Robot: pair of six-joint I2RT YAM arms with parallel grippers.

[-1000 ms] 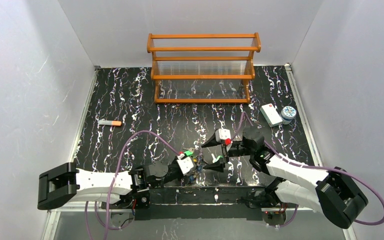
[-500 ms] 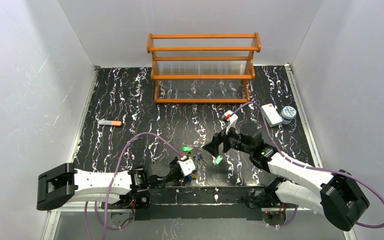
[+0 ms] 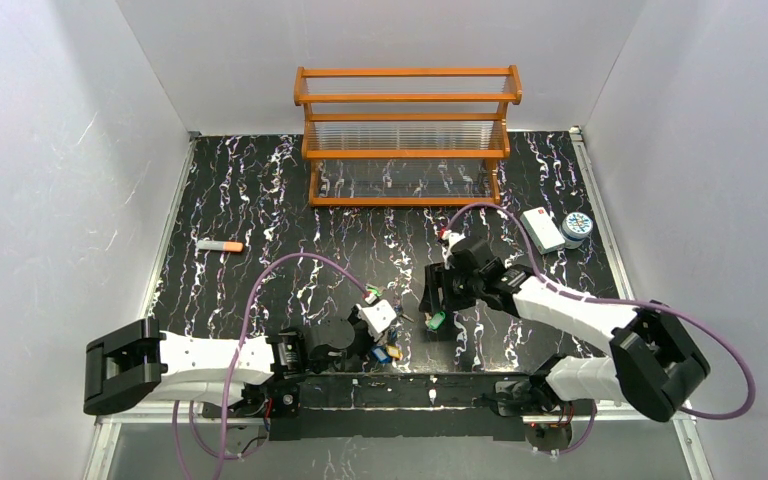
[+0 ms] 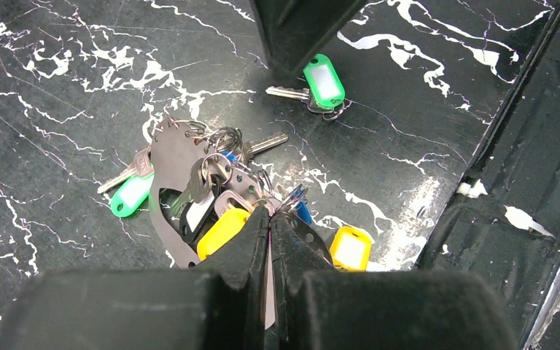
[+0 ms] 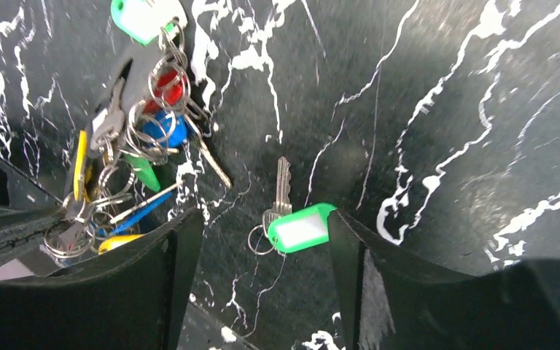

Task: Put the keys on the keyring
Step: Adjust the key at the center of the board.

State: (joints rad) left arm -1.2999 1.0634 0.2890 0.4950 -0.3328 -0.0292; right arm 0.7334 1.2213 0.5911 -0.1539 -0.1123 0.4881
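Left gripper: the left gripper (image 4: 270,227) sits low over the near edge of the black, white-veined table top (image 3: 260,200). Its two black fingers are pressed flat together with their tips in a heap of keys. What they pinch, if anything, cannot be made out.

Bunch of keys: small silver metal keys on a tangle of small split rings (image 4: 219,171) lie on the table top right at those fingertips. Among them are a yellow plastic tag (image 4: 222,232), a second yellow tag (image 4: 350,248), a green tag (image 4: 131,195), a blue tag (image 5: 168,131) and a red one (image 5: 168,86).

Keyring: the large oval keyring cannot be told apart from the small rings in the heap.

Loose key: a single silver key with a green, white-windowed tag (image 5: 299,227) lies flat on the table top. It is apart from the bunch, just to its right in the overhead view.

Right gripper: the right gripper (image 5: 262,222) points down over the loose key. Its fingers are spread, one on each side of the green tag. The tag's end is close to one finger, and contact cannot be judged.

Mid-table, left: a grey pen-like stick with an orange tip (image 3: 220,245) lies alone, well away from both arms.

Mid-table, right: a white rectangular box (image 3: 540,228) lies just beside a round patterned tin (image 3: 578,226).

Far edge: an orange-brown wooden rack with clear ribbed shelves (image 3: 407,135) stands against the back wall.
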